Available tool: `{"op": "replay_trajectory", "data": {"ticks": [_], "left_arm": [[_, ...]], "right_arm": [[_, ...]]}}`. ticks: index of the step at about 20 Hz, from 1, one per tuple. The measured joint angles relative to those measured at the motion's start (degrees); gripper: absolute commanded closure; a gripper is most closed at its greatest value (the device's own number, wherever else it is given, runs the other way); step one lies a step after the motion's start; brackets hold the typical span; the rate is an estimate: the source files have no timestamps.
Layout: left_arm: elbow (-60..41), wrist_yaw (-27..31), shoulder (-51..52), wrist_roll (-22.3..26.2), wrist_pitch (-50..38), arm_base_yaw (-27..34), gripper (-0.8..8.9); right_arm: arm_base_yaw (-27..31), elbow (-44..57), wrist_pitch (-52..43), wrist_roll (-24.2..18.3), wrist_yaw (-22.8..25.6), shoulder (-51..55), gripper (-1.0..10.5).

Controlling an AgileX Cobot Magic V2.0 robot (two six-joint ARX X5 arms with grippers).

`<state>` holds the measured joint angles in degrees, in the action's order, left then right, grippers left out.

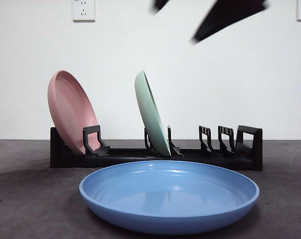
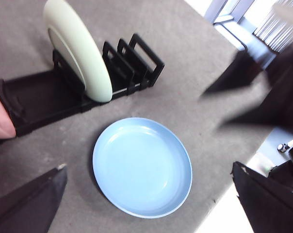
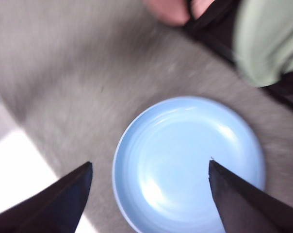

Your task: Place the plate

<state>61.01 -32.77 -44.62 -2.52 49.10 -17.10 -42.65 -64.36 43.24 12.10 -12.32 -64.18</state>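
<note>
Over on the left, the pink plate [image 1: 71,112] leaned in the end slot of the black rack [image 1: 155,154], smooth and matte; then the pale green plate [image 1: 151,114] stood on edge mid-rack, with bare slots beyond it. In front, the blue plate [image 1: 169,196] lay flat on the grey, faintly grained table [image 1: 26,199], glossy and shallow, with a raised rim. Both arms hung above it: the left gripper [image 2: 151,204] had its jaws spread wide, holding nothing, and the right gripper [image 3: 149,194] was likewise parted and unladen, the blue plate showing between its tips. The right wrist view was blurred, so its height above the plate was hard to judge. The step looked like the reach for the blue plate. To do it well, a jaw would probably need to slip under the rim at one edge and pinch firmly, since that slick surface could slide, then tip the plate upright for a free slot right of the green one.
</note>
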Motion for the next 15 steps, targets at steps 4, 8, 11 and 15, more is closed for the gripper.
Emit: {"op": "replay_trajectory", "data": {"ticks": [4, 8, 11, 15], "left_arm": [[0.0, 0.0, -2.4, 0.0, 0.0, 0.0, 2.87], [0.0, 0.0, -4.8, 0.0, -0.1, 0.0, 2.87], [0.0, 0.0, -6.8, 0.0, -0.9, 0.0, 2.89], [0.0, 5.3, -9.6, -0.5, -1.2, -0.3, 3.58]], "right_arm": [[16.0, 0.0, 5.9, -3.7, -9.0, 9.3, 5.6], [27.4, 0.0, 11.0, -8.3, -17.4, 15.0, 5.6], [29.0, 0.0, 11.4, -9.2, -19.1, 18.3, 5.6], [29.0, 0.0, 11.9, -9.3, -19.1, 19.2, 5.6]]}}
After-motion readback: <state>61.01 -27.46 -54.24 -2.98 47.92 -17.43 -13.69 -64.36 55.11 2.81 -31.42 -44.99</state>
